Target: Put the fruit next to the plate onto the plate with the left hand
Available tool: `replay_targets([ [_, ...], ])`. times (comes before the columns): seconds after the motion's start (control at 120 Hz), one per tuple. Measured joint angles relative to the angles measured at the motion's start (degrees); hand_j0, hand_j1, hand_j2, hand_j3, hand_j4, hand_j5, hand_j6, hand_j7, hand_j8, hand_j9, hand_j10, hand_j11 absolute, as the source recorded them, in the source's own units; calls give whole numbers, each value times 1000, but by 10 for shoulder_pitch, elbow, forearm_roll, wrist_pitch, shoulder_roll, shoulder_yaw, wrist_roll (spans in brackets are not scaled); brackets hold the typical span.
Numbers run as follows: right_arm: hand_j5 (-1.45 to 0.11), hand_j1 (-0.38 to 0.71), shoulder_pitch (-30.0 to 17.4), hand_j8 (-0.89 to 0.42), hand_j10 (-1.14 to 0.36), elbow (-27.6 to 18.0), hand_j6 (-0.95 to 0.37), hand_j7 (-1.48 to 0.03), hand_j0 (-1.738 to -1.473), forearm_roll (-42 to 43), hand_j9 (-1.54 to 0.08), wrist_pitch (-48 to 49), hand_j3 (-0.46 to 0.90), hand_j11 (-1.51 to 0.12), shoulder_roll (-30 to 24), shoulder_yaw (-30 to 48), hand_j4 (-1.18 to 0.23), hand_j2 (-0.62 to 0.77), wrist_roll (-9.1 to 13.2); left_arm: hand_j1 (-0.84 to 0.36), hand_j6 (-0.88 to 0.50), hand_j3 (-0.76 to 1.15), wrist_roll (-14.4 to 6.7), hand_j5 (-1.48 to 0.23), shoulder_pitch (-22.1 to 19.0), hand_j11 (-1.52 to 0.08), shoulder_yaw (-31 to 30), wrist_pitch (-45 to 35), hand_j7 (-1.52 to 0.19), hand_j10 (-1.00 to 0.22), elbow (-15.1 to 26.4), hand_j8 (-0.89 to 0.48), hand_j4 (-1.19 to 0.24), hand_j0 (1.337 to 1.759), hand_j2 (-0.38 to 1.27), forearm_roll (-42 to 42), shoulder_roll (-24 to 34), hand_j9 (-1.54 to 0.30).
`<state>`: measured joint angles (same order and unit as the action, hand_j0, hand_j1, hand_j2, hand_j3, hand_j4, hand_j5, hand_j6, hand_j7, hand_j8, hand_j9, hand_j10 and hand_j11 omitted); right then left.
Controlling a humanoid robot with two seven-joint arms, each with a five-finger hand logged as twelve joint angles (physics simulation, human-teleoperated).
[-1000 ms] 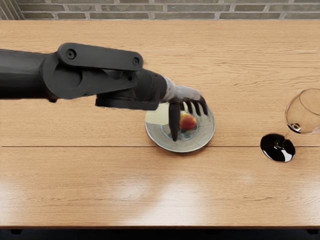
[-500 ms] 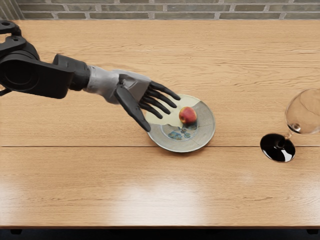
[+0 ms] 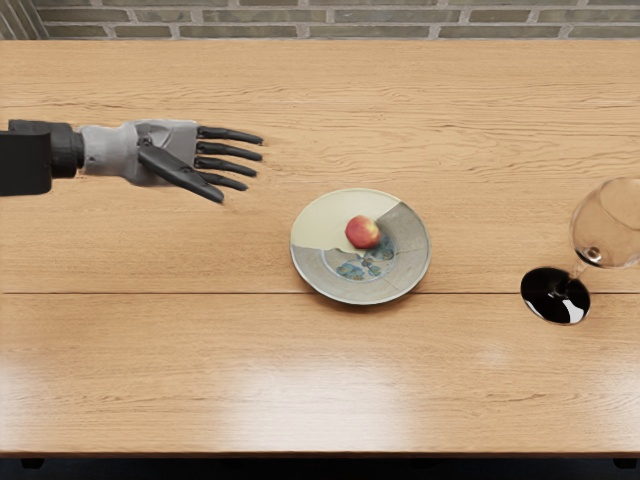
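One fruit on one plate

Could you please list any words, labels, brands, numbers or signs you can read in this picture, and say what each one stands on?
None: no writing shows on the plate, the fruit, the wine glass, the table or the left hand.

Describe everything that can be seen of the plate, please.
The plate is round and shallow, seemingly glazed ceramic: cream at its upper left, grey at its right, bluish marks near the middle. It lies flat on the wooden table, near the centre. A small red-yellow fruit rests on it. Nothing else touches it; the open left hand is apart, at the picture's left.
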<state>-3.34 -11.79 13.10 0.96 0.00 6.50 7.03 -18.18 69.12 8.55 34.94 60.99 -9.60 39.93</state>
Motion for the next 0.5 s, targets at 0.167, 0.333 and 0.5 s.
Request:
replay_targets([
  [0.167,-43,-310,0,-33,-33,0,-33,-43,-1658,0,-43,0,0,-43,0,0,-33,-7,0,50,-248,0,0,-324,-25,-324,8,1,-324,-248,-97,-248,-249,1658,50,-7,12,-324],
  [0.333,-43,-310,0,-33,-33,0,-33,-43,-1658,0,-43,0,0,-43,0,0,-33,-7,0,51,-247,0,0,-323,-41,-323,10,1,-323,-247,-149,-247,-248,1658,50,-15,25,-323],
  [0.5,-43,-310,0,-33,-33,0,-33,-43,-1658,0,-43,0,0,-43,0,0,-33,-7,0,51,-247,0,0,-323,-44,-323,10,1,-323,-247,-160,-247,-247,1658,50,-20,43,-323],
])
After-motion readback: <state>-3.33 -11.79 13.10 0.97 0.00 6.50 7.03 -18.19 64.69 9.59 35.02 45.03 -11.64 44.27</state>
